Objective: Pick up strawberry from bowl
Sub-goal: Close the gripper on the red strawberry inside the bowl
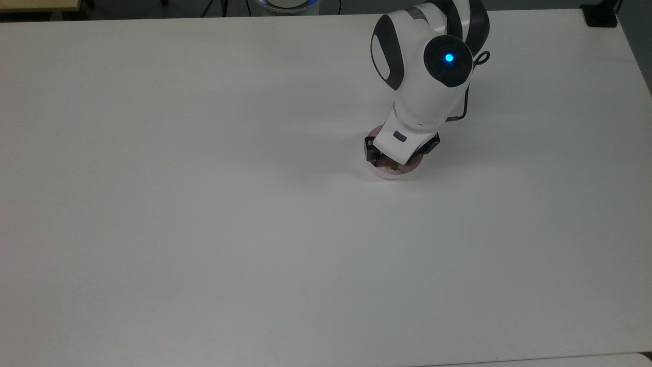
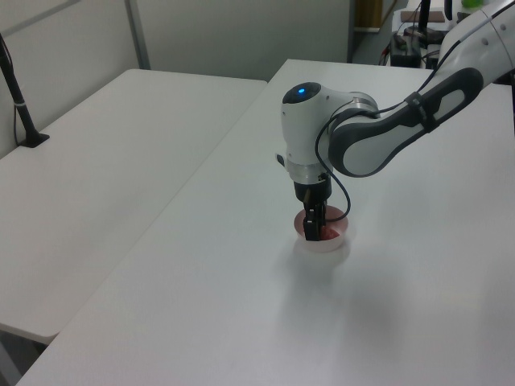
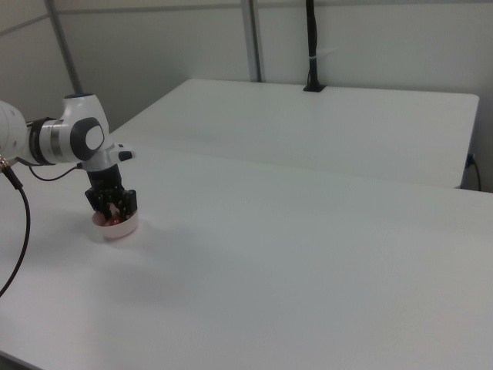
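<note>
The strawberry [image 1: 392, 164] lies inside the bowl [image 1: 407, 171], and little of it shows past the pincer: in the top view a scrap of green cap and a touch of red just under the white wrist housing, in the left view a red patch [image 2: 326, 231] low between the black fingers, in the right view a small red spot [image 3: 115, 219] at the bowl's rim. The bowl [image 2: 336, 240] is pale pink and round, standing upright on the white bench [image 1: 204, 204], well away from every edge of it.

The pincer [image 1: 389, 160] reaches straight down into the bowl, its black fingers [image 2: 312, 221] inside the rim and right at the strawberry. In the right view the pincer [image 3: 114, 210] stands with the two fingers [image 3: 98, 202] a little apart and the red fruit between them; whether they are clamped on it or merely close beside it cannot be told.

Above the bowl rises the white arm [image 1: 423, 71], with a blue light [image 1: 449, 57] glowing on its wrist joint and a thin black cable [image 2: 344, 205] looping beside it. In the left view a second white table [image 2: 121, 169] stands beyond the bench, on the left view's left of the bowl [image 3: 123, 227].
</note>
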### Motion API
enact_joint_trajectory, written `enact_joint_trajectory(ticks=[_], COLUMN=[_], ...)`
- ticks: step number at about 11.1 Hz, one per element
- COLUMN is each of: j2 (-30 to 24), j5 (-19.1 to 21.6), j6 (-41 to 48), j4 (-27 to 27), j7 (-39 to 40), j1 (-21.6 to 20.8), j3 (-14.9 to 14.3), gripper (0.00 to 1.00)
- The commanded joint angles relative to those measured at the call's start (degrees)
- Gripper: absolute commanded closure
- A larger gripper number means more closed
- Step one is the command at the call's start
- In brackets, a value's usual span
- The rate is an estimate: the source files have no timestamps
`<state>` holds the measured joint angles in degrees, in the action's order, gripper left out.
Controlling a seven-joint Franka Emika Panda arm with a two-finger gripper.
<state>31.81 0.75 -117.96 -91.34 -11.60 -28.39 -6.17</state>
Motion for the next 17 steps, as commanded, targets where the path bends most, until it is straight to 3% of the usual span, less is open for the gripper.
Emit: enact_joint_trajectory(ticks=[1, 6, 8, 9, 10, 12, 17], j2=[-0.5, -2.2, -2.3, -2.3, -2.3, -2.3, -2.5], j5=[-0.4, 0.2, 0.2, 0.2, 0.2, -0.2, -0.5], j6=[-1.1, -0.9, -0.9, -0.4, 0.1, 2.3, 6.1], j4=[-0.6, -0.4, -0.5, -0.7, -0.9, -0.9, -0.9], j7=[0.6, 0.3, 0.4, 2.5, 5.8, 6.9, 12.4], j1=[-0.4, 0.1, 0.1, 0.2, 0.1, 0.1, -0.2], j3=[-0.7, -0.7, -0.7, -0.7, -0.8, -0.9, -1.0], gripper=[0.45, 0.55, 0.64, 0.6, 0.28, 0.0, 0.0])
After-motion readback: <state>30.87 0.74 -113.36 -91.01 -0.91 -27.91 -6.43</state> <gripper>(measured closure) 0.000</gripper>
